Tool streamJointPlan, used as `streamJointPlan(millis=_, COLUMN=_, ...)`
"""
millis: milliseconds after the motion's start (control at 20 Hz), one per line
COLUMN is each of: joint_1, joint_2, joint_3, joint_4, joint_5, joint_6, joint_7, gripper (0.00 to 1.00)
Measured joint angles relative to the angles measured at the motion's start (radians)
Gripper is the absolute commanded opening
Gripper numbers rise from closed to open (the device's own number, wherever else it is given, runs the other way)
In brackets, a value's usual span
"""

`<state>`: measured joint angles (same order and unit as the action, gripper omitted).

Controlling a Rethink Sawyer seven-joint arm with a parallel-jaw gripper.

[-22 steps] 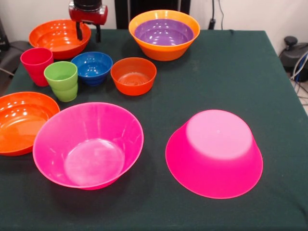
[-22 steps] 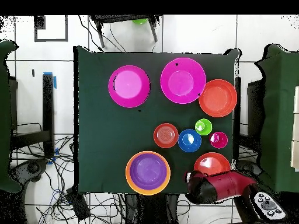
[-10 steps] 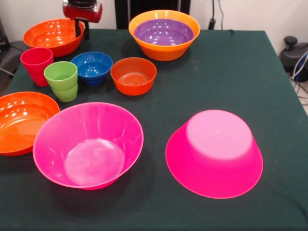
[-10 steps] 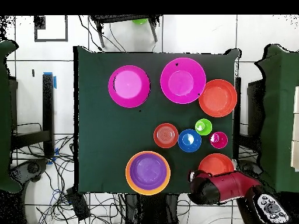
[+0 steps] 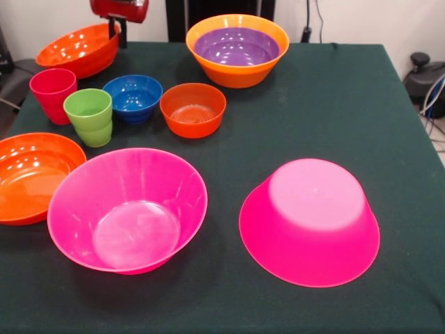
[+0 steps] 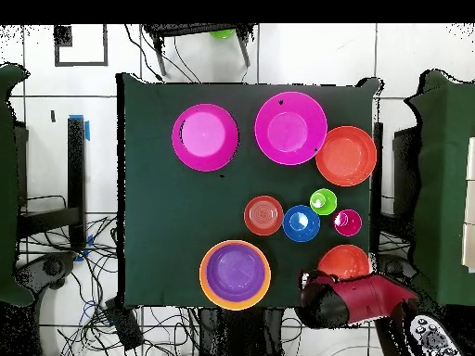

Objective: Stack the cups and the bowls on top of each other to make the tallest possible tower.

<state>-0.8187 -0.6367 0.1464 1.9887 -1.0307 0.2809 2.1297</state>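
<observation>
tool (image 5: 117, 36): top-left of front view, body cut off by the top edge; only dark finger stubs show at the rim of the far shallow bowl. Clenched on the rim.
arm (image 6: 357, 298): overhead, red-black bulk covers the lower part of that bowl and hides the tool.
far shallow red-orange bowl (image 5: 78, 50): tilted, far rim raised, at the bench's far-left corner in front view.
second shallow red-orange bowl (image 5: 31, 175): upright, cut off by the left edge, touching or just beside the upright pink bowl; cannot tell which.
upright hot pink bowl (image 5: 127, 209): near left, empty.
upturned hot pink bowl (image 5: 309, 221): near right, nothing stacked on it.
purple bowl (image 5: 236, 46): nested inside the large orange bowl (image 5: 238, 75); its outer wall is hidden.
small red-orange bowl (image 5: 192, 109): upright, mid bench.
small blue bowl (image 5: 133, 97): just left of it.
green cup (image 5: 89, 116): upright, overlaps the blue bowl's edge.
red cup (image 5: 53, 93): upright, partly behind the green cup.
bench (image 5: 327, 104): dark green cloth.
</observation>
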Motion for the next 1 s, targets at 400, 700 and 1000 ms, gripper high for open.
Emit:
streamJointPlan(millis=400, joint_1=0.003, joint_2=-0.12, joint_3=0.005, joint_4=0.069, joint_5=0.095, joint_6=0.031, joint_7=0.0, gripper=0.0)
streamJointPlan(millis=700, joint_1=0.054, joint_2=-0.235, joint_3=0.006, joint_4=0.107, joint_5=0.171, joint_6=0.072, joint_7=0.0, gripper=0.0)
streamJointPlan(millis=1000, joint_1=0.129, joint_2=-0.312, joint_3=0.012, joint_4=0.109, joint_5=0.228, joint_6=0.096, joint_7=0.0, gripper=0.0)
